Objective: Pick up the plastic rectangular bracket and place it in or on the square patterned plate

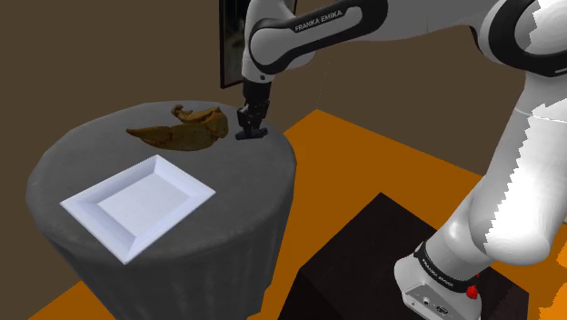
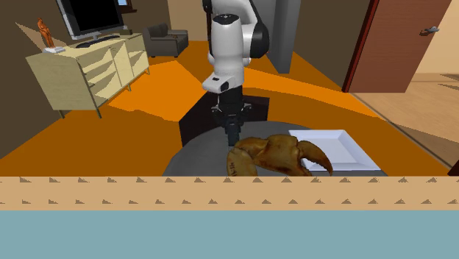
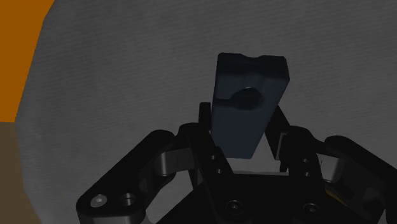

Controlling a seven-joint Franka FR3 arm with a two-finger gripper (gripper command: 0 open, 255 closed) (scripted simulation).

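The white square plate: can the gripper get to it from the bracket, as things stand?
Probably yes. The plate lies on the same table as the gripper, with bare surface between them. The brown crab-shaped thing sits close beside that path, so lifting the bracket first seems wise.

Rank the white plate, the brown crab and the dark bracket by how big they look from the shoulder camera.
Largest: white plate.
Then: brown crab.
Smallest by far: dark bracket.
No close calls.
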